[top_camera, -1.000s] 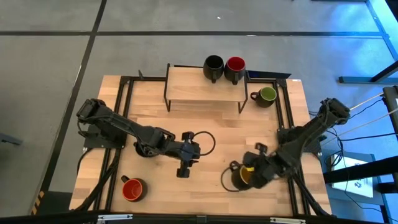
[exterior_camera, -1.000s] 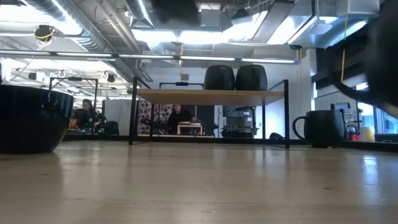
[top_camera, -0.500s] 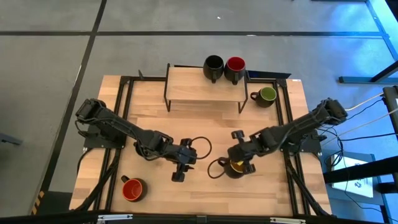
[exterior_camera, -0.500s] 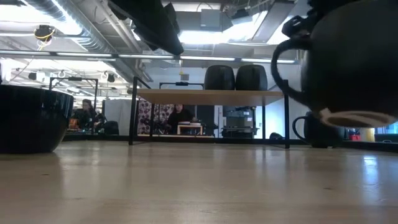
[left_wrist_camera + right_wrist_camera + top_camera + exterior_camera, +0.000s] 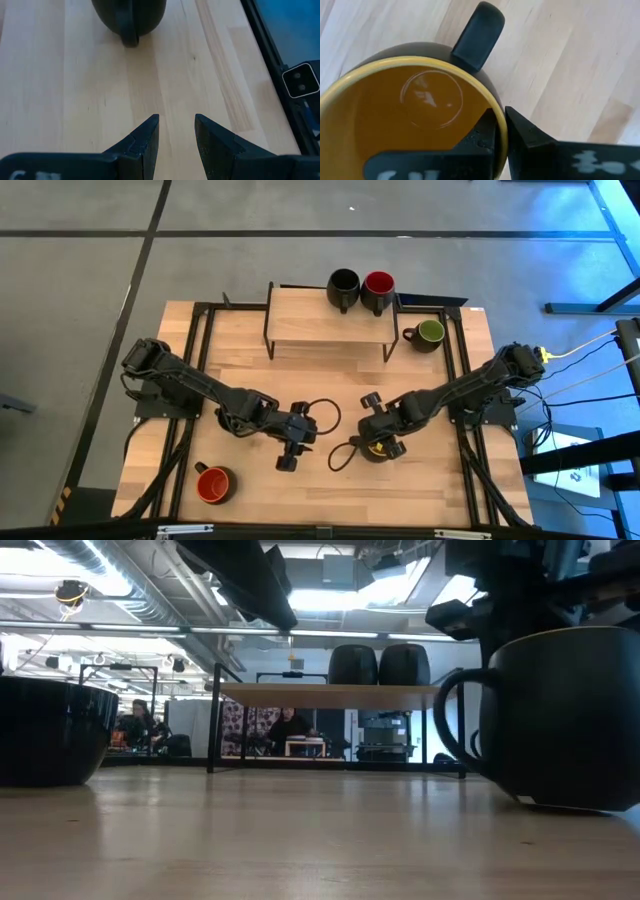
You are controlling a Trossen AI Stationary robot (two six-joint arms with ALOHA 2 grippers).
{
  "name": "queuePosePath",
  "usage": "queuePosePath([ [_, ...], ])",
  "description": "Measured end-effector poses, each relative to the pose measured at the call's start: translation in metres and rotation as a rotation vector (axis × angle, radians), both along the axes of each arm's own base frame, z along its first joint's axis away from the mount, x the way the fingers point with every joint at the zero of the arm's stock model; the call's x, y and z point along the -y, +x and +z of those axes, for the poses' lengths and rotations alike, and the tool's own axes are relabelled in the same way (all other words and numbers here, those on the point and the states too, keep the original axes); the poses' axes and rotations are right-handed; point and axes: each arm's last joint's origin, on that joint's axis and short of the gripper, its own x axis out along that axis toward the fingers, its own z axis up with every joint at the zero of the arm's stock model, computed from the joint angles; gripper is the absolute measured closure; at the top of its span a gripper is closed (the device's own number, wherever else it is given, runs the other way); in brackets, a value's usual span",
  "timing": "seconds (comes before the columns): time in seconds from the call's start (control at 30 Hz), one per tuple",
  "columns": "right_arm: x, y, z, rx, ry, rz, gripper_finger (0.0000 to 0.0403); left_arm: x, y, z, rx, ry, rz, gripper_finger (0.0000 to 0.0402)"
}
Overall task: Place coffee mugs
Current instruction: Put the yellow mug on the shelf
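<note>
Two mugs, the black mug [image 5: 343,288] and a red mug [image 5: 378,289], stand on the shelf [image 5: 320,322] in the high view; the green mug [image 5: 429,333] sits beside it, another red-lined mug [image 5: 213,483] near the front edge, so most placing seems left. The right gripper [image 5: 381,442] pinches the yellow mug [image 5: 370,448] mid-table. The low view shows that mug just above the tabletop [image 5: 300,840]. Left wrist: the left gripper [image 5: 176,135] spread, empty, with a dark mug [image 5: 129,15] ahead. Right wrist: fingers clamp the yellow rim.
</note>
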Motion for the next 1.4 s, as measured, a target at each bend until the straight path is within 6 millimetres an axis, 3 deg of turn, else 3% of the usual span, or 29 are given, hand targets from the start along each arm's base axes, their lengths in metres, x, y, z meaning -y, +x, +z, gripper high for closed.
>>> queuePosePath([
  [0.87, -0.002, 0.007, -0.001, 0.095, 0.01, -0.031, 0.0352, 0.001, 0.002, 0.002, 0.032, -0.006, 0.006, 0.0281],
  [1.13, -0.002, 0.007, -0.001, 0.099, 0.035, -0.094, 0.0272, 0.001, 0.002, 0.002, 0.032, -0.006, 0.006, 0.0281],
  [1.4, -0.007, 0.02, 0.039, 0.156, 0.093, -0.176, 0.0224, -0.001, 0.004, 0.003, 0.063, 0.034, 0.032, 0.0281],
])
